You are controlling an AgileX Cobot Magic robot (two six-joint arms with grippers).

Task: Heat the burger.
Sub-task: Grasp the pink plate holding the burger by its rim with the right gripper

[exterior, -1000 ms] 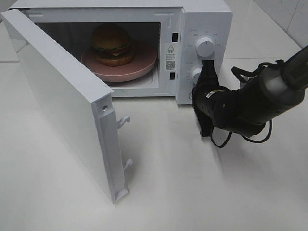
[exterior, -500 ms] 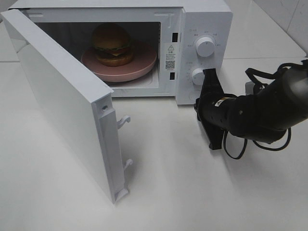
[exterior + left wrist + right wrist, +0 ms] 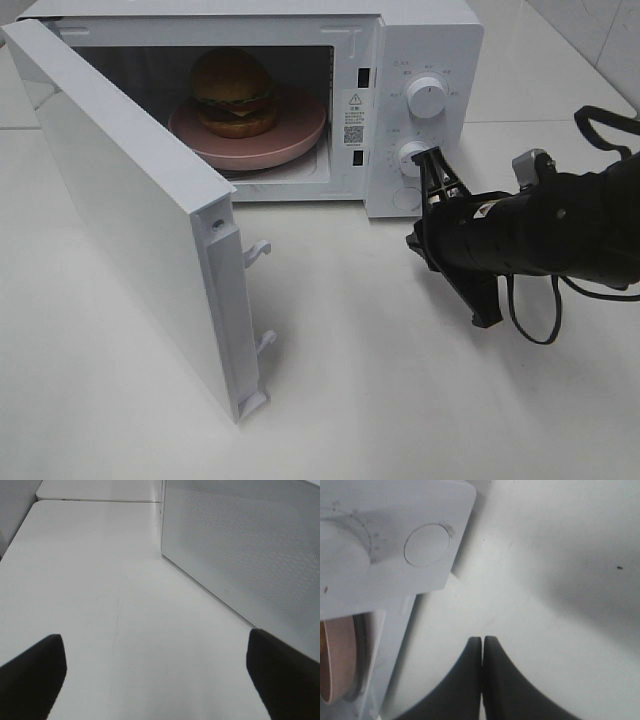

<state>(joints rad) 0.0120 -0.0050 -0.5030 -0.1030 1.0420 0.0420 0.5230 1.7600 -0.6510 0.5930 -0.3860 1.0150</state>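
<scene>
Heating step: not begun, I judge; white box-shaped microwave oven [image 3: 430, 40] stands with its door wide open.
Burger: glossy brown-bunned hamburger with green lettuce and yellow cheese [image 3: 233, 92], upright on a round pink plate [image 3: 300, 140], inside the cavity, near its middle.
Door: flat white hinged microwave door [image 3: 130, 220], swung out on the left, free edge nearest the front of the white tabletop [image 3: 380, 380].
Right gripper: black two-finger right gripper [image 3: 435, 160] clenched on nothing, fingers pressed flat together in the wrist view [image 3: 482, 641]; tip in front of and below the lower round white control knob [image 3: 410, 155]; no contact.
Left gripper: black left gripper [image 3: 157, 677] spread wide, empty, high over the table; not seen in the high view.
Left wrist sees: perforated door face [image 3: 240, 545] near, off to one side.
Key relation: burger lies left of and deeper than the right jaws, behind the control panel edge; round, so no long axis to line up.
Nearer arm: left one for the door, right one for the knobs.
Next, my call: door must shut first, then a knob turn.
</scene>
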